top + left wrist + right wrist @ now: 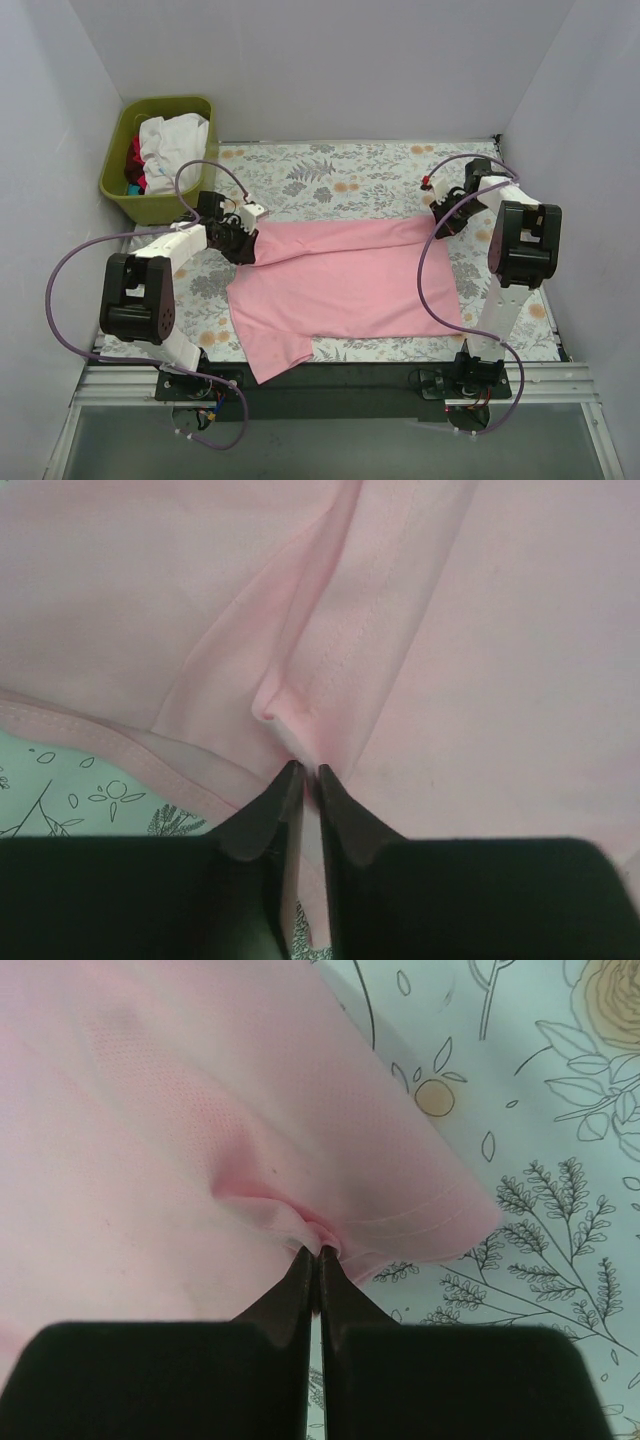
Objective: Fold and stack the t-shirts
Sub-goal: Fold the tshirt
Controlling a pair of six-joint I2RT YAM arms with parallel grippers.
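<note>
1 t-shirt (pixel 340 285) | left end effector (pixel 303 770), right end effector (pixel 317 1253) clamped | bin (pixel 118 190) far-left

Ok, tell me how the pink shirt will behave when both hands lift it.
Probably floppy: the shirt bunches where the left hand and right hand pinch it. It looks thin, so likely light, and its middle should sag between them.

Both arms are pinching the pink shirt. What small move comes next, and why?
Probably let go of both pinched spots, together: the left gripper and right gripper are shut on the far edge of the pink shirt, low over the table, ready to release it.
</note>
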